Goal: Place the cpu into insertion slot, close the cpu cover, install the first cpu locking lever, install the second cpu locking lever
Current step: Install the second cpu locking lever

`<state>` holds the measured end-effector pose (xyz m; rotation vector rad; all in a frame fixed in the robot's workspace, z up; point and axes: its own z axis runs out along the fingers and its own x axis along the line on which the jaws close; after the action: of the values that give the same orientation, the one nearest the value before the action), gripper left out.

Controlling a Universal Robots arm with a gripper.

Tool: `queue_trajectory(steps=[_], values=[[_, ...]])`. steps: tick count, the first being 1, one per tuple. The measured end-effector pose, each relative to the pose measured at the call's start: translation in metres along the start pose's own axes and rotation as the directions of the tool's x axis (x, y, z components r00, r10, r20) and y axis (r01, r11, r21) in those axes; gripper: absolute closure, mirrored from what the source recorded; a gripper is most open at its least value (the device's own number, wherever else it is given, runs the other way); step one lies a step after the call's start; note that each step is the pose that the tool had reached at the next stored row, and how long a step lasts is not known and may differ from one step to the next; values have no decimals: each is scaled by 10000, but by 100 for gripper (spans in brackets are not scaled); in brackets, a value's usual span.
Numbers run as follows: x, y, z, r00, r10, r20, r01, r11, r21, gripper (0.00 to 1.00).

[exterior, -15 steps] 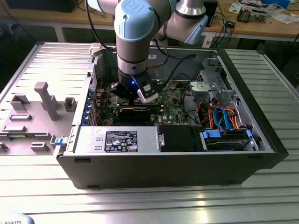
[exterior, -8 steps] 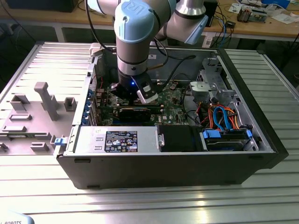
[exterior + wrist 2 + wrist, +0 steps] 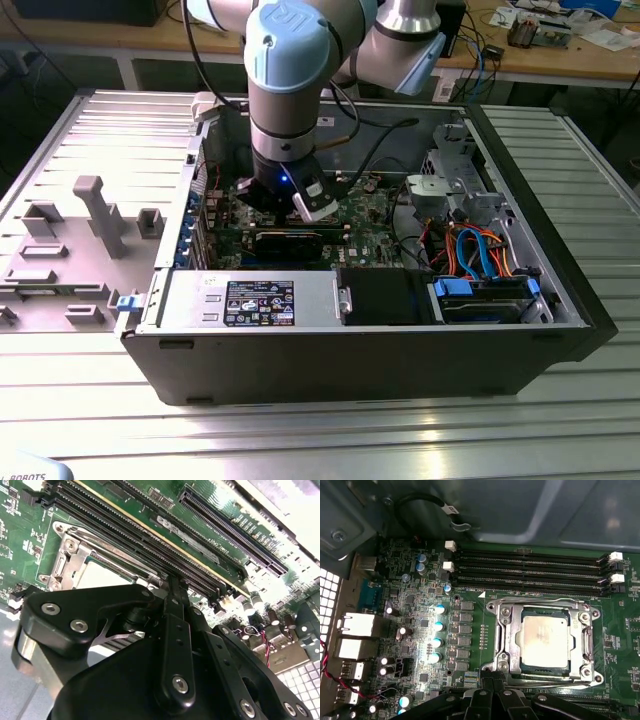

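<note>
Cpu (image 3: 545, 641), silvery top, seated in insertion slot (image 3: 546, 672) on green motherboard (image 3: 470, 645), cpu cover (image 3: 585, 645) lying closed around it; gripper (image 3: 492, 682) just beside the socket's edge, fingertips drawn together, nothing visibly held; memory slots (image 3: 530, 570) beyond.

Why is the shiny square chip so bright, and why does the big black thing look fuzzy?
In the first wrist view, light bounces off the cpu, giving a pale glare; the cpu cover glints too. In the second wrist view, the gripper sits very close to the camera, so its black body looks soft, and the corner beyond the motherboard is washed out white.
</note>
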<state>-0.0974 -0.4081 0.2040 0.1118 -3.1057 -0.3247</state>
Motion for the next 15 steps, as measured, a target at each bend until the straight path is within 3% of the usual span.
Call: queue_trajectory(steps=[8, 15], values=[[0, 1, -8, 10000, -6, -12, 6, 10000, -37, 89], [0, 0, 0, 10000, -18, -8, 18, 9999, -137, 89]])
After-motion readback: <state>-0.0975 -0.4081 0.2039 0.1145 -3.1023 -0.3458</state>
